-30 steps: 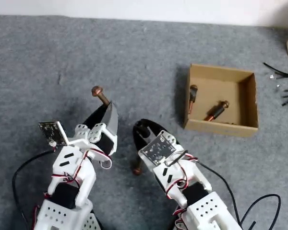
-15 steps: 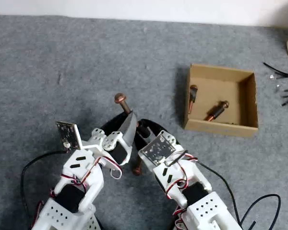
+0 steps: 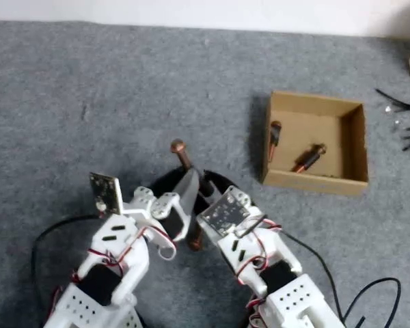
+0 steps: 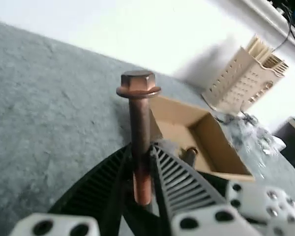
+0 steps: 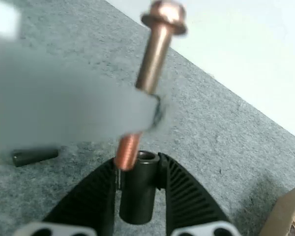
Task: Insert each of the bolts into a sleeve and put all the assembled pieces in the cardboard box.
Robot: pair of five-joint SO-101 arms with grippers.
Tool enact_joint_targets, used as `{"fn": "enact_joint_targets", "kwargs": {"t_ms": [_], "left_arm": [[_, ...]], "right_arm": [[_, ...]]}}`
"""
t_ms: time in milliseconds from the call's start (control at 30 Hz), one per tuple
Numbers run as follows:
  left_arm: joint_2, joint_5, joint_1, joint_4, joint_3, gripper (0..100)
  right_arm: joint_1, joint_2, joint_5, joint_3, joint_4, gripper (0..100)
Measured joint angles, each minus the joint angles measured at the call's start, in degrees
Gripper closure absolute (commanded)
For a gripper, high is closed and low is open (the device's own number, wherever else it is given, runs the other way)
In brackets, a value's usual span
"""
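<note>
Bolt (image 5: 152,64), gripped by left fingers (image 4: 182,182), is best centred over the sleeve (image 5: 137,191) clamped in right fingers (image 5: 187,196).

Soft, even light covers the grey table (image 3: 89,82). The cardboard box (image 3: 314,183) casts a faint shadow beside it. The wall (image 4: 88,29) glows bright.

The bolt (image 4: 139,132) is finished in copper. The sleeve (image 5: 136,191) is black. The cardboard box (image 3: 314,182) is brown. The table (image 3: 89,82) is covered in mottled grey.
</note>
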Motion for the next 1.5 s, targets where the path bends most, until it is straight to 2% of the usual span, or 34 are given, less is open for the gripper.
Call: {"fn": "enact_joint_targets", "kwargs": {"t_ms": [667,1000,1167,1500], "left_arm": [[0.26,1.23,-0.88,-4.04,0.00,99],[0.26,1.23,-0.88,-5.63,0.00,99],[0.26,1.23,1.32,-5.63,0.00,99],[0.26,1.23,3.43,-1.67,0.00,99]], "right_arm": [[-0.09,-2.37,0.00,0.09,0.26,99.4],[-0.88,-20.13,0.00,0.09,17.67,99.4],[-0.88,-26.20,0.00,0.09,25.41,99.4],[-0.88,-27.52,0.00,0.09,28.84,99.4]]}}
